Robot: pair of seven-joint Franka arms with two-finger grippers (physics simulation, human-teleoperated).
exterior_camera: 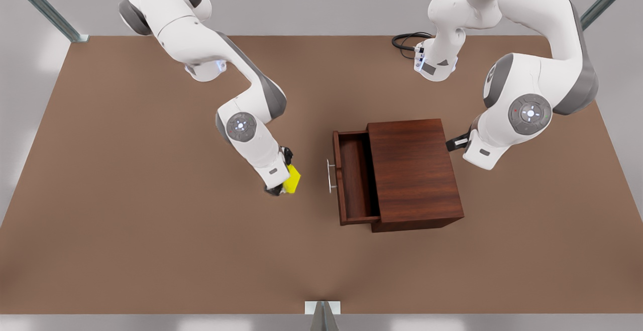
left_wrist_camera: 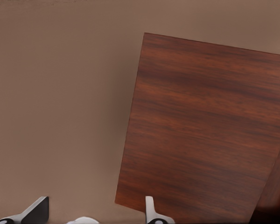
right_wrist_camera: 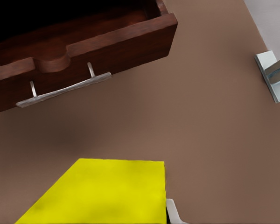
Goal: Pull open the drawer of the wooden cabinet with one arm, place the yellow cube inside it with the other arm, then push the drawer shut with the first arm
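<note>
The wooden cabinet (exterior_camera: 414, 170) (left_wrist_camera: 205, 130) stands right of the table's middle in the front view. Its drawer (exterior_camera: 354, 175) (right_wrist_camera: 84, 51) is pulled out toward the front view's left, inside bare, silver bar handle (exterior_camera: 330, 175) (right_wrist_camera: 65, 88) in front. My right gripper (exterior_camera: 279, 190) is shut on the yellow cube (exterior_camera: 292, 179) (right_wrist_camera: 102, 191), held tilted a short way left of the handle. One fingertip (right_wrist_camera: 175, 212) shows beside the cube. My left gripper (left_wrist_camera: 93, 214) stands open behind the cabinet's back, at the front view's right (exterior_camera: 456, 143), touching nothing.
A brown table (exterior_camera: 150, 220) carries everything. A black cable (exterior_camera: 407, 42) lies by the arm base at the back right. Metal posts stand at the back corners, and a metal bracket (exterior_camera: 322, 311) (right_wrist_camera: 273, 74) sits at the front edge.
</note>
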